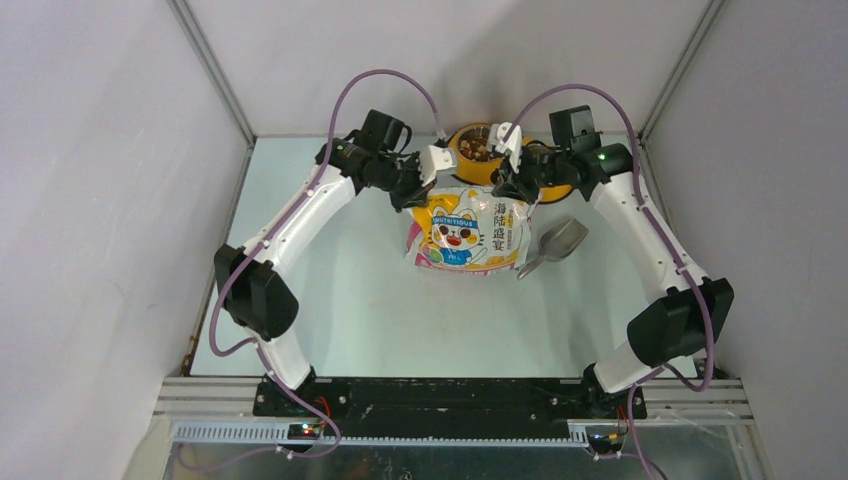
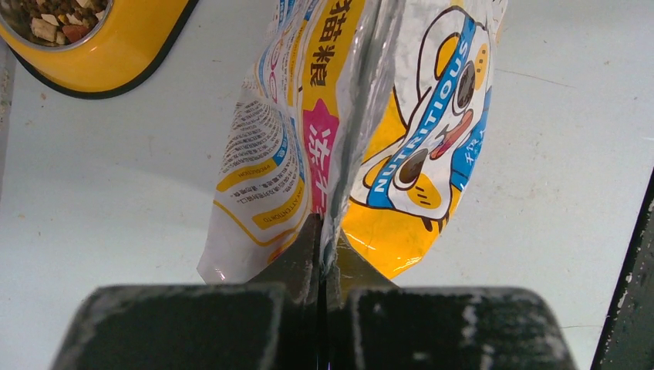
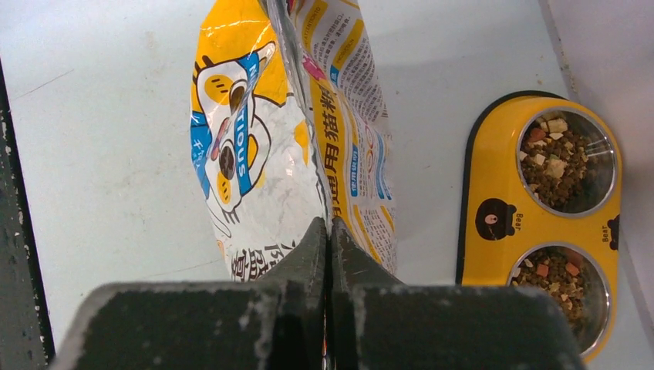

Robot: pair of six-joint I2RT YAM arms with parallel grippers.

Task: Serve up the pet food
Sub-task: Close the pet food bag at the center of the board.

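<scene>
The glossy cat-print food bag [image 1: 467, 232] hangs above the table near the back, held by both grippers at its top corners. My left gripper [image 1: 424, 196] is shut on the bag's top left edge; the bag [image 2: 347, 139] hangs below its fingers. My right gripper [image 1: 512, 188] is shut on the top right edge of the bag [image 3: 285, 146]. Brown and tan kibble [image 3: 557, 166] fills both cups of the yellow double-bowl feeder [image 3: 486, 185], which sits behind the bag [image 1: 470, 172]. Kibble also shows in the left wrist view [image 2: 50, 19].
A grey metal scoop [image 1: 552, 243] lies on the table right of the bag. Side walls enclose the table on the left, back and right. The black table edge [image 2: 628, 277] runs along the front.
</scene>
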